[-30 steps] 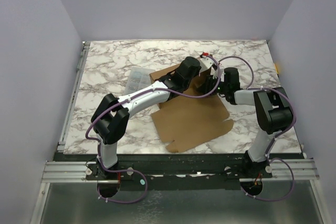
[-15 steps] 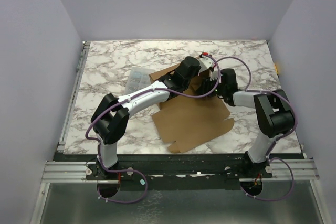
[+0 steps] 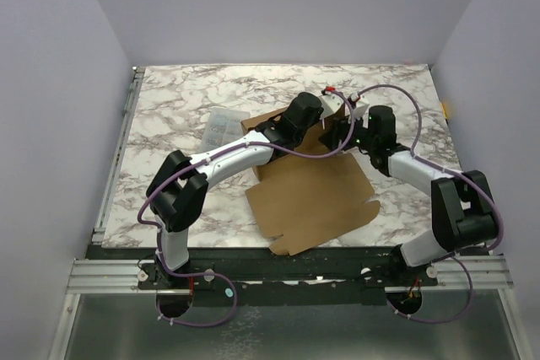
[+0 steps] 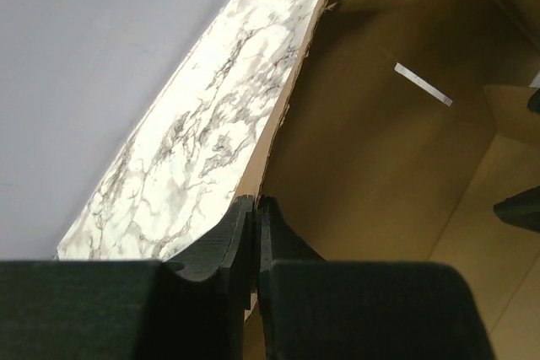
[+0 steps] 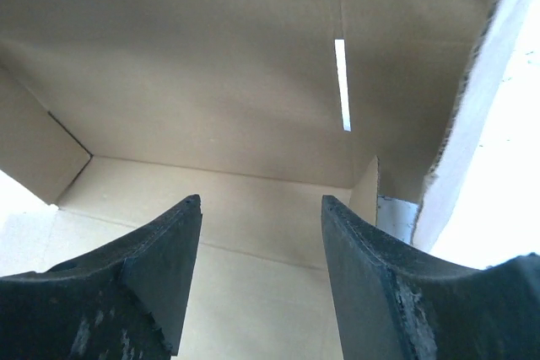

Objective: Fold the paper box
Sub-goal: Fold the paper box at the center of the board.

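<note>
The paper box (image 3: pixel 312 196) is a brown cardboard sheet lying partly flat mid-table, with its far wall raised. My left gripper (image 3: pixel 323 124) reaches over that far part. In the left wrist view the left gripper (image 4: pixel 255 202) is shut on the top edge of the raised paper box wall (image 4: pixel 380 149), which has a narrow slit (image 4: pixel 423 85). My right gripper (image 3: pixel 343 132) hovers just to its right. In the right wrist view the right gripper (image 5: pixel 261 206) stands open over the box floor (image 5: pixel 253 292) and faces the slitted wall (image 5: pixel 211 65). Nothing lies between its fingers.
A small clear plastic compartment case (image 3: pixel 221 126) sits on the marble table (image 3: pixel 177 94) just left of the cardboard. Purple cables loop above both wrists. Grey walls enclose the table on three sides.
My right gripper has opened wider. The right arm's elbow has swung out to the right and toward the near edge. The left gripper has kept its hold.
</note>
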Action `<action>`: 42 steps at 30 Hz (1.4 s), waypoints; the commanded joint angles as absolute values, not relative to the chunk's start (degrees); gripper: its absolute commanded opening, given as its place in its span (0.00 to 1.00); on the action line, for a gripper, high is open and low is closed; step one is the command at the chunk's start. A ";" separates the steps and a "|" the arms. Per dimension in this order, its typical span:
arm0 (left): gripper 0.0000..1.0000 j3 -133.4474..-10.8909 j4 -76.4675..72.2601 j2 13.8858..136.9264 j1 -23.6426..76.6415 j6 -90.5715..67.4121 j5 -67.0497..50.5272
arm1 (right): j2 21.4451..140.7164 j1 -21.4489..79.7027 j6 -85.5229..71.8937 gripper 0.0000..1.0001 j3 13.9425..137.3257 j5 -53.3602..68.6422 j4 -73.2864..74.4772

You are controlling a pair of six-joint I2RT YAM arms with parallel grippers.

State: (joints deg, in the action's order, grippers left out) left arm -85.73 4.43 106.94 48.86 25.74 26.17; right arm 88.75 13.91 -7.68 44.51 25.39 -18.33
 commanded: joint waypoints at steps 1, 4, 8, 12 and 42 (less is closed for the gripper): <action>0.04 -84.47 6.81 105.30 49.51 24.15 23.79 | 82.73 12.11 -3.65 0.62 42.53 29.55 -12.96; 0.04 -84.44 6.80 105.05 49.51 24.64 23.66 | 77.84 10.64 -1.29 0.61 41.91 32.34 -9.76; 0.04 -84.29 6.80 104.80 49.49 25.40 23.51 | 74.18 4.33 -1.19 0.54 43.32 38.51 -6.12; 0.03 -84.19 6.57 104.66 49.64 26.94 22.81 | 75.79 -6.06 3.21 0.49 48.33 48.39 1.49; 0.03 -80.71 2.06 102.42 50.55 32.03 19.89 | 97.52 -5.80 19.24 0.19 82.43 59.05 17.41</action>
